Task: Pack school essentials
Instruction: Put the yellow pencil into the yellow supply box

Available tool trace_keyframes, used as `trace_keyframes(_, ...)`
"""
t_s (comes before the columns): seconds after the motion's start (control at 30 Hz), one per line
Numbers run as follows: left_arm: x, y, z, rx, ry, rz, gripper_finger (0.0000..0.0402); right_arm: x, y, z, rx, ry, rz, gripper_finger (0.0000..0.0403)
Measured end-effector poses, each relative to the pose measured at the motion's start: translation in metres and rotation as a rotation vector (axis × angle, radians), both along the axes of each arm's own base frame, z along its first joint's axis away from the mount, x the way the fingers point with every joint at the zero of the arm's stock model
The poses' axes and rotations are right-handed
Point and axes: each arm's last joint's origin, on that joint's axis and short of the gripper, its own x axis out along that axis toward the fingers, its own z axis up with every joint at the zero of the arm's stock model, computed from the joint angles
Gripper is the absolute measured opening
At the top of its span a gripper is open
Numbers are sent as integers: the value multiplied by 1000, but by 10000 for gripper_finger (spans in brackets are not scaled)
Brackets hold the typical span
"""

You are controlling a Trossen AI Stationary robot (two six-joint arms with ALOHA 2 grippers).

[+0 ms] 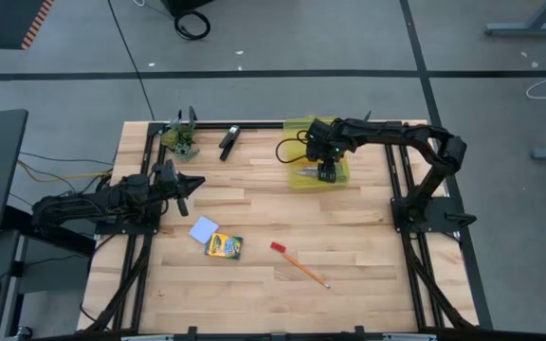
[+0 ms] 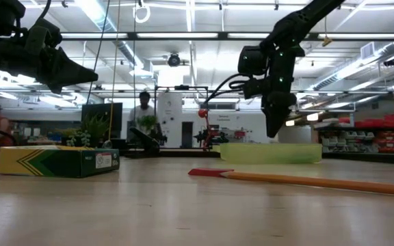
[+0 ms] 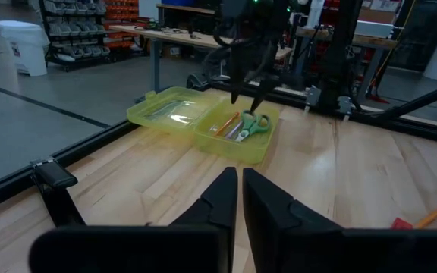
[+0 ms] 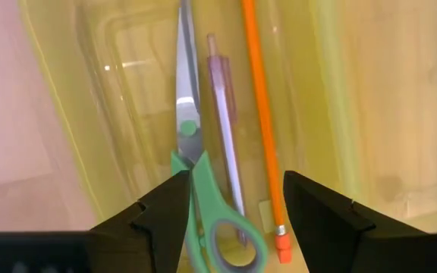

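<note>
A clear yellow case rests open on the table's far right part, its lid folded back flat. In its tray lie green-handled scissors, a purple pen and an orange pencil. My right gripper hovers open just above the tray, pointing down, and touches nothing. My left gripper waits shut over the table's left side. On the table's near middle lie a light-blue pad, a crayon box, a small red piece and another orange pencil.
A black clip-like object and a small green clump sit by the far edge, left of the case. Black frame rails run along the table's sides. Bare wood lies between the case and the loose items. A person stands in the room behind.
</note>
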Motion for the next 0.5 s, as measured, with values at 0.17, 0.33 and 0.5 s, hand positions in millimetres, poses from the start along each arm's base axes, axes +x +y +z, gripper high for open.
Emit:
trace_keyframes(0.17, 0, 0, 0, 0, 0, 0, 30, 4, -2, 11, -3, -16, -19, 219)
trace_keyframes(0.33, 0, 0, 0, 0, 0, 0, 36, 9, 1, 23, -6, -27, -14, 219)
trace_keyframes(0.5, 0, 0, 0, 0, 0, 0, 30, 11, 11, 39, -29, -71, 13, 219)
